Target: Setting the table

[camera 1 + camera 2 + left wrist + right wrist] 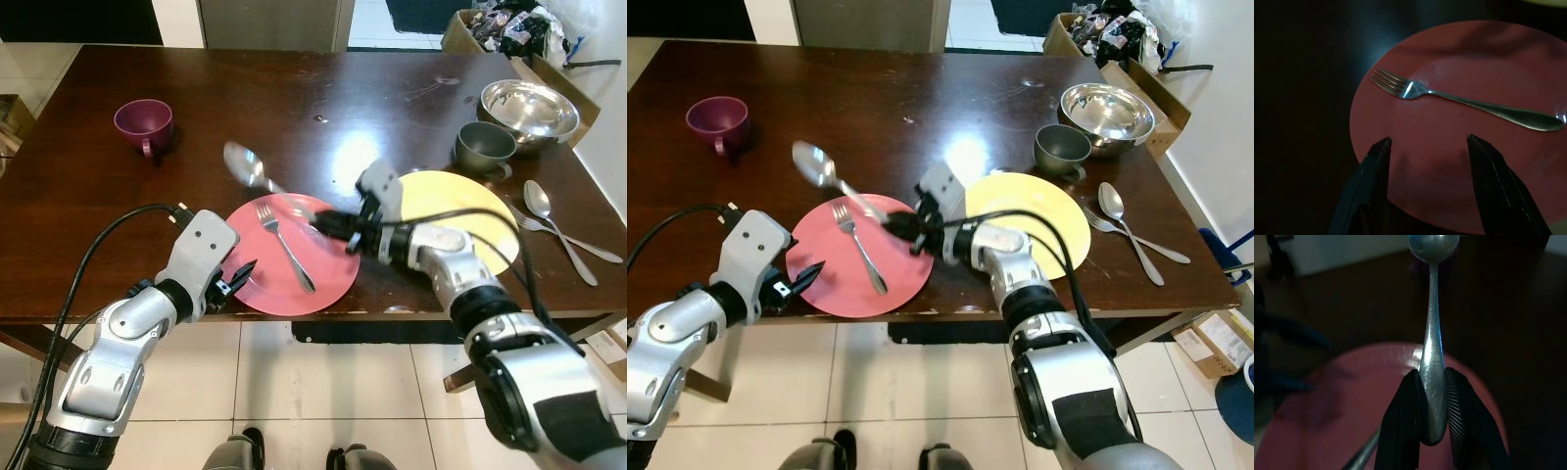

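A pink plate point(328, 279) lies at the table's front edge with a fork point(286, 245) across it. My right gripper point(333, 225) is shut on the handle of a silver spoon point(247, 164), which it holds in the air over the plate's far side, bowl pointing away to the left; the spoon point(1432, 357) sits between its fingers point(1400, 426). My left gripper point(238, 277) hovers open at the plate's near left rim, with the plate point(1449, 186) and fork point(1469, 103) just beyond its fingers point(1376, 176). A yellow plate point(485, 220) lies to the right.
A purple cup point(145, 125) stands at the far left. At the right are a grey mug point(484, 149), a steel bowl point(529, 110), and another spoon point(554, 220) and fork point(588, 247). The dark table point(294, 98) ends near the wall; cardboard boxes point(470, 34) stand behind.
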### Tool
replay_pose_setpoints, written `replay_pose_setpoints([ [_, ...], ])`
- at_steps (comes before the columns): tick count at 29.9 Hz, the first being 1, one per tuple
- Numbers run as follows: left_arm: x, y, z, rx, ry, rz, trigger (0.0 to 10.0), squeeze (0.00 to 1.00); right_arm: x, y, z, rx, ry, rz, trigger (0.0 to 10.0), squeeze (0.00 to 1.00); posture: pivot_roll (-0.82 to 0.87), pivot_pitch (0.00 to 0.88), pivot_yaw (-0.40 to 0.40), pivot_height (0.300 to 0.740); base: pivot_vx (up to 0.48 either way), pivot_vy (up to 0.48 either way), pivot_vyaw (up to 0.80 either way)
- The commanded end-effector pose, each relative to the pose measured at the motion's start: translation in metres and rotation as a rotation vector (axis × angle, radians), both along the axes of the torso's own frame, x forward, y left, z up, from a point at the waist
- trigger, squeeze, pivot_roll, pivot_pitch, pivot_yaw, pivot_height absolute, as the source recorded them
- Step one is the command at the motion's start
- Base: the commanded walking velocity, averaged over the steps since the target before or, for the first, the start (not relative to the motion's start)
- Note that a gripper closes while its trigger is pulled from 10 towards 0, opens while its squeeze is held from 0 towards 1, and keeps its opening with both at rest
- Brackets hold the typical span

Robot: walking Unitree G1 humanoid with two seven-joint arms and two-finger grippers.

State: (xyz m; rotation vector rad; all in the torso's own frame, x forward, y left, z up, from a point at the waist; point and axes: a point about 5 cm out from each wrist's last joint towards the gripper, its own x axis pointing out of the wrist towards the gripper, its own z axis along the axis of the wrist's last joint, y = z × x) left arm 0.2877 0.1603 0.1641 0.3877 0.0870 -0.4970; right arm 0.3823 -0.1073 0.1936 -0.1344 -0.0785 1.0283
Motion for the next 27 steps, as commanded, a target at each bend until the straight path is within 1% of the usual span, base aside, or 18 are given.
replay_pose_setpoints([
  [1, -0.002, -0.001, -0.007, 0.002, 0.031, 0.004, 10.0, 0.00, -0.001, 0.000, 0.004, 0.054, -0.001, 0.003, 10.0, 0.00, 0.03, 0.096, 0.030, 0.740, 0.000, 0.000, 0.00],
  [4, -0.002, -0.002, -0.008, -0.020, 0.026, 0.039, 10.0, 0.00, -0.005, 0.005, 0.004, 0.141, -0.016, -0.024, 10.0, 0.00, 0.02, 0.096, 0.025, 0.740, 0.000, 0.000, 0.00],
  [5, -0.001, -0.002, -0.008, -0.036, 0.022, 0.061, 10.0, 0.00, -0.006, 0.007, 0.002, 0.171, -0.018, -0.049, 10.0, 0.00, 0.02, 0.095, 0.025, 0.740, 0.000, 0.000, 0.00],
  [6, 0.001, -0.002, -0.006, -0.075, 0.011, 0.116, 10.0, 0.00, -0.009, 0.010, -0.001, 0.223, -0.030, -0.111, 10.0, 0.00, 0.02, 0.093, 0.024, 0.740, 0.000, 0.000, 0.00],
  [7, 0.002, -0.002, -0.006, -0.096, 0.007, 0.134, 10.0, 0.00, -0.010, 0.012, -0.004, 0.267, -0.020, -0.147, 10.0, 0.00, 0.02, 0.093, 0.028, 0.740, 0.000, 0.000, 0.00],
  [9, 0.003, -0.003, -0.005, -0.118, 0.005, 0.149, 10.0, 0.00, -0.015, 0.017, -0.013, 0.317, 0.014, -0.162, 10.0, 0.00, 0.02, 0.093, 0.028, 0.740, 0.000, 0.000, 0.00],
  [12, 0.003, -0.004, -0.004, -0.126, 0.003, 0.155, 10.0, 0.00, -0.020, 0.021, -0.020, 0.324, 0.030, -0.162, 10.0, 0.00, 0.01, 0.094, 0.030, 0.740, 0.000, 0.000, 0.00],
  [14, 0.004, -0.005, -0.003, -0.127, 0.000, 0.154, 10.0, 0.00, -0.031, 0.029, -0.030, 0.357, 0.086, -0.115, 10.0, 0.00, 0.01, 0.094, 0.030, 0.740, 0.000, 0.000, 0.00],
  [15, 0.004, -0.005, -0.003, -0.127, 0.000, 0.154, 10.0, 0.00, -0.031, 0.029, -0.030, 0.357, 0.086, -0.115, 10.0, 0.00, 0.01, 0.094, 0.030, 0.740, 0.000, 0.000, 0.00],
  [17, 0.007, -0.005, -0.002, -0.123, -0.005, 0.157, 10.0, 0.00, -0.037, 0.032, -0.038, 0.317, 0.090, -0.107, 10.0, 0.00, 0.01, 0.089, 0.037, 0.740, 0.000, 0.000, 0.00],
  [18, 0.008, -0.004, -0.002, -0.118, -0.008, 0.164, 10.0, 0.00, -0.038, 0.030, -0.039, 0.265, 0.060, -0.115, 10.0, 0.00, 0.01, 0.089, 0.037, 0.740, 0.000, 0.000, 0.00],
  [19, 0.009, -0.003, -0.002, -0.119, -0.009, 0.171, 10.0, 0.00, -0.038, 0.028, -0.038, 0.275, 0.062, -0.121, 10.0, 0.00, 0.00, 0.086, 0.034, 0.740, 0.000, 0.000, 0.00],
  [20, 0.009, -0.002, -0.002, -0.121, -0.010, 0.175, 10.0, 0.00, -0.037, 0.024, -0.033, 0.324, 0.079, -0.123, 10.0, 0.00, 0.00, 0.086, 0.034, 0.740, 0.000, 0.000, 0.00],
  [22, 0.010, -0.002, -0.002, -0.122, -0.010, 0.184, 10.0, 0.00, -0.036, 0.021, -0.032, 0.268, 0.064, -0.129, 10.0, 0.00, 0.00, 0.082, 0.033, 0.740, 0.000, 0.000, 0.00],
  [23, 0.010, -0.002, -0.002, -0.124, -0.011, 0.187, 10.0, 0.00, -0.037, 0.020, -0.031, 0.257, 0.054, -0.126, 10.0, 0.00, 0.00, 0.080, 0.029, 0.740, 0.000, 0.000, 0.00],
  [26, 0.010, -0.003, -0.002, -0.127, -0.011, 0.189, 10.0, 0.00, -0.038, 0.020, -0.027, 0.268, 0.047, -0.122, 10.0, 0.00, 0.00, 0.082, 0.027, 0.740, 0.000, 0.000, 0.00],
  [27, 0.010, -0.003, -0.003, -0.128, -0.011, 0.191, 10.0, 0.00, -0.038, 0.020, -0.020, 0.306, 0.045, -0.113, 10.0, 0.00, 0.00, 0.076, 0.026, 0.740, 0.000, 0.000, 0.00],
])
